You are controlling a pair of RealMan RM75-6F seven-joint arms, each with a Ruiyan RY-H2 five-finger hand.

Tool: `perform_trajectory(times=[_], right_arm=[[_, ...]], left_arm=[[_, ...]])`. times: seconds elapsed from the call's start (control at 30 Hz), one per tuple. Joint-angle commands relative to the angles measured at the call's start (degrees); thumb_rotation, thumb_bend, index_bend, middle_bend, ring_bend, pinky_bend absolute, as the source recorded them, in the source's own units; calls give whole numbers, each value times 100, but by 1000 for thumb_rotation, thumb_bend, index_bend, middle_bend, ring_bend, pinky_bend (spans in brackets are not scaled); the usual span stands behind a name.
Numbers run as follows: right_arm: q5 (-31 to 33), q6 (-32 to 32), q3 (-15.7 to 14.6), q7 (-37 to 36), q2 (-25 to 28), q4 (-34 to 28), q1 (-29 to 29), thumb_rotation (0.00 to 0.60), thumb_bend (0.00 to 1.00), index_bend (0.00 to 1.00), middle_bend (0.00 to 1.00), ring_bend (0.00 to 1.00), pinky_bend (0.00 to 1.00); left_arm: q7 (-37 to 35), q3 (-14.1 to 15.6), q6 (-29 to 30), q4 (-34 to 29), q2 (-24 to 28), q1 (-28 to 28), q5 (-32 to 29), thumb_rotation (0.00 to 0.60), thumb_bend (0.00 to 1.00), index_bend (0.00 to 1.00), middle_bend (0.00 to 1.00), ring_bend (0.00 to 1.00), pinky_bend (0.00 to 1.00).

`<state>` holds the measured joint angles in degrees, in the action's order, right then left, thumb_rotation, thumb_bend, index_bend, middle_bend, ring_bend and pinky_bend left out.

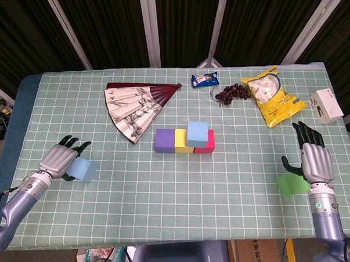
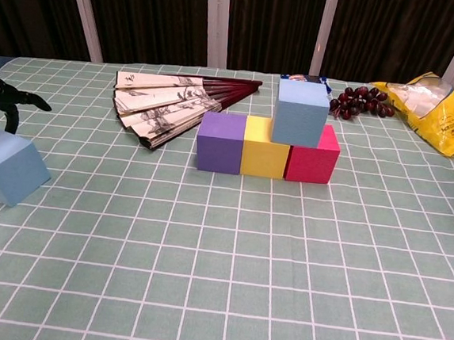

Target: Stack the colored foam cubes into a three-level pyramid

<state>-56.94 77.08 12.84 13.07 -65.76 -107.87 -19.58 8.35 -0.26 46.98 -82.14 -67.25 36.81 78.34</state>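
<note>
A purple cube (image 1: 162, 140), a yellow cube (image 1: 182, 141) and a red cube (image 1: 208, 143) stand in a row at mid-table, with a blue cube (image 1: 197, 133) on top over the yellow and red ones. A light blue cube (image 1: 83, 168) lies tilted at the left. My left hand (image 1: 62, 158) is against its left side, fingers spread above it, not closed around it. In the chest view the same cube (image 2: 7, 168) sits under the dark fingertips (image 2: 10, 100). A green cube (image 1: 292, 184) lies at the right, beside the thumb of my open right hand (image 1: 315, 159).
A folding fan (image 1: 135, 106) lies behind the row. Further back are a snack packet (image 1: 205, 80), dark grapes (image 1: 232, 93) and a yellow bag (image 1: 271, 96). A white box (image 1: 326, 105) sits at the right edge.
</note>
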Motion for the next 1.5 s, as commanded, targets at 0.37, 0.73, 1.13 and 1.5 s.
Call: perform_trajectory(times=[0.37, 0.73, 1.13, 1.5], right_arm=[[-41, -7, 15, -30, 3, -33, 52, 600, 378, 0, 0, 0, 0], [-80, -95, 57, -181, 76, -136, 80, 600, 378, 0, 0, 0, 0], [-112, -226, 149, -541, 234, -248, 123, 600, 378, 0, 0, 0, 0], [1, -357, 235, -771, 324, -250, 127, 600, 378, 0, 0, 0, 0]], left_arm=[[-29, -178, 123, -439, 215, 33, -136, 600, 300, 0, 434, 100, 33], [890, -935, -4, -1932, 1090, 615, -1325, 600, 314, 0, 420, 100, 32], [3324, -1335, 319, -2455, 636, 2862, -5380, 600, 338, 0, 416, 100, 33], [4810, -1580, 1524, -1721, -791, 4583, -8259, 600, 339, 0, 424, 101, 33]])
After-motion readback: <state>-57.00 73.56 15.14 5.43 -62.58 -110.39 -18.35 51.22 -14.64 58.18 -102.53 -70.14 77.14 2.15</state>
